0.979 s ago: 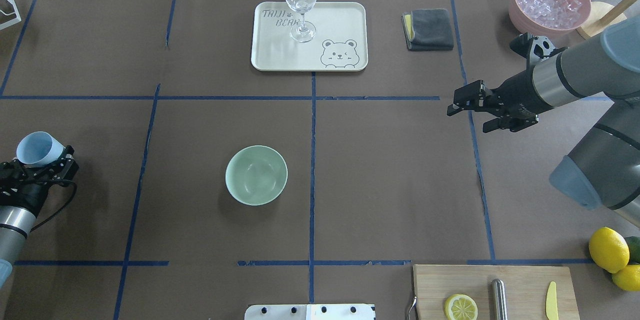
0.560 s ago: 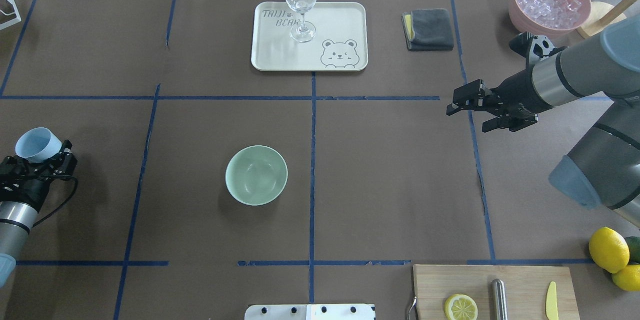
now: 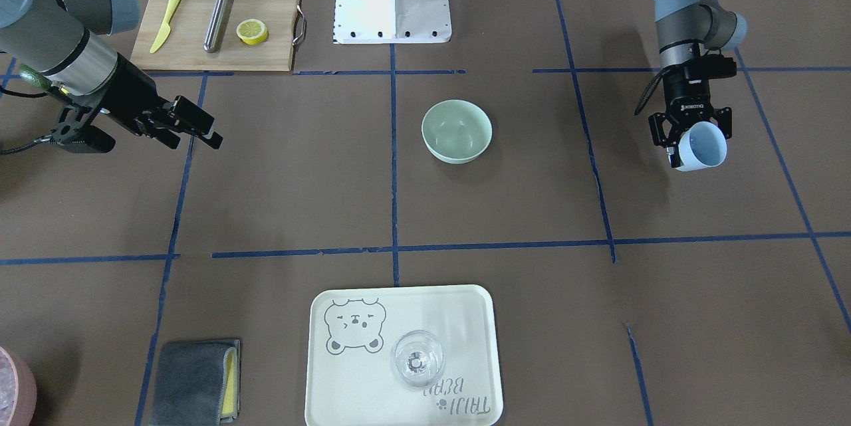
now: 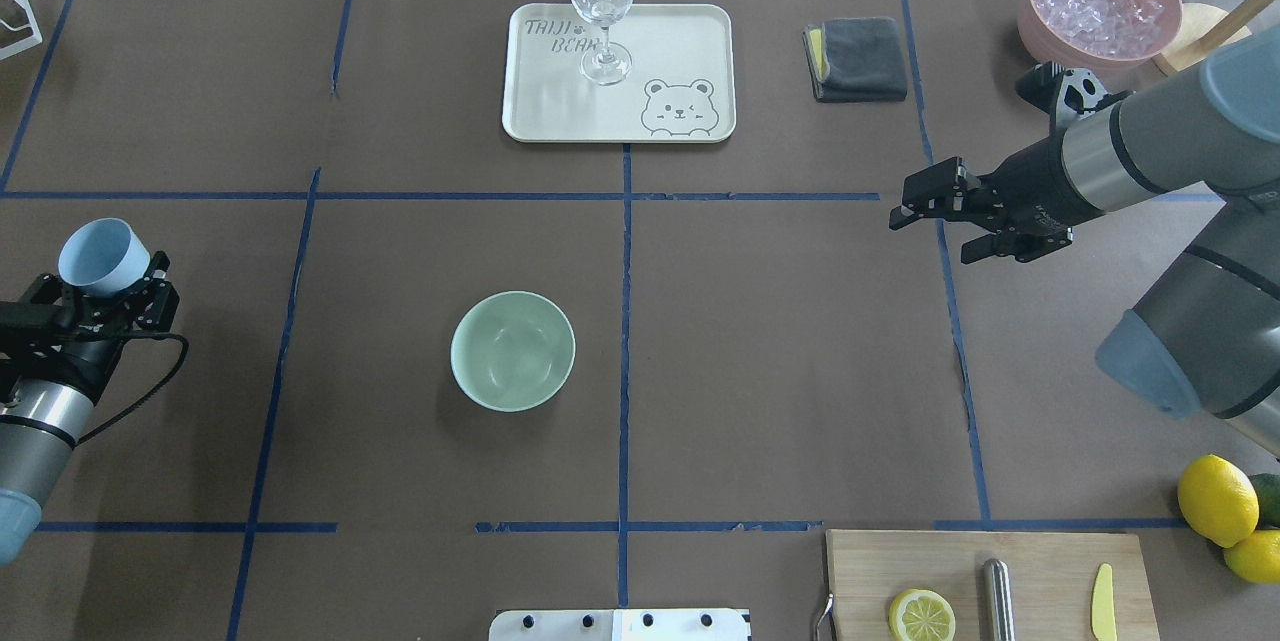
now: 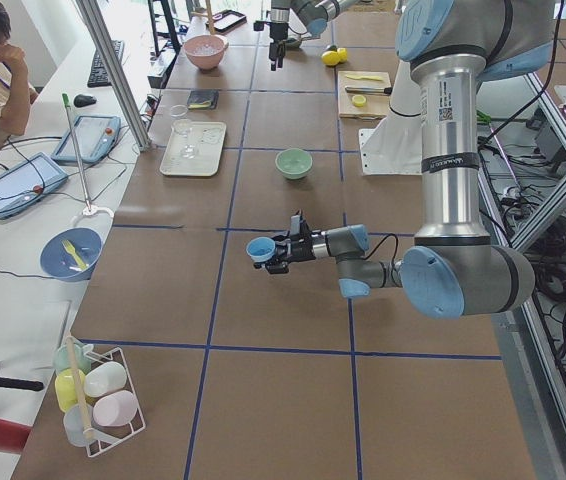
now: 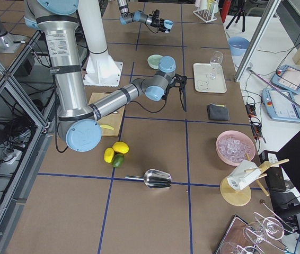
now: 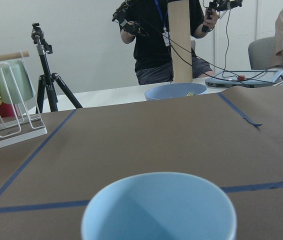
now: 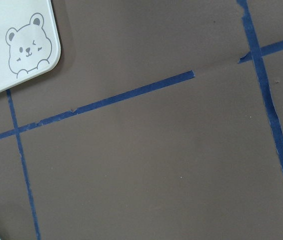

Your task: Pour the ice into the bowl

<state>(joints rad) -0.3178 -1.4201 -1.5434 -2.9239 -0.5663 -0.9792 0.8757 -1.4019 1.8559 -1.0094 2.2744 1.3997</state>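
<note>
The pale mint-green bowl (image 4: 513, 351) stands left of the table's centre and looks empty; it also shows in the front view (image 3: 457, 131). My left gripper (image 4: 105, 289) is shut on a light blue cup (image 4: 103, 256) at the far left, well left of the bowl. The front view shows this gripper (image 3: 691, 138) and the cup (image 3: 703, 145) with its mouth tilted outward. The left wrist view shows the cup's rim (image 7: 159, 200) and no cubes in the part seen. The task's ice is in the pink container. My right gripper (image 4: 935, 224) is open and empty, hovering right of centre.
A cream tray (image 4: 690, 31) with a wine glass (image 4: 602, 6) sits at the back. A grey cloth (image 4: 858, 58) and a pink container of pale cubes (image 4: 1098, 6) lie at the back right. A cutting board (image 4: 1040, 561) with a lemon half, and whole lemons (image 4: 1216, 499), are at the front right.
My left gripper has carried the blue cup forward and slightly toward the table's middle. The right gripper has shifted only a little.
</note>
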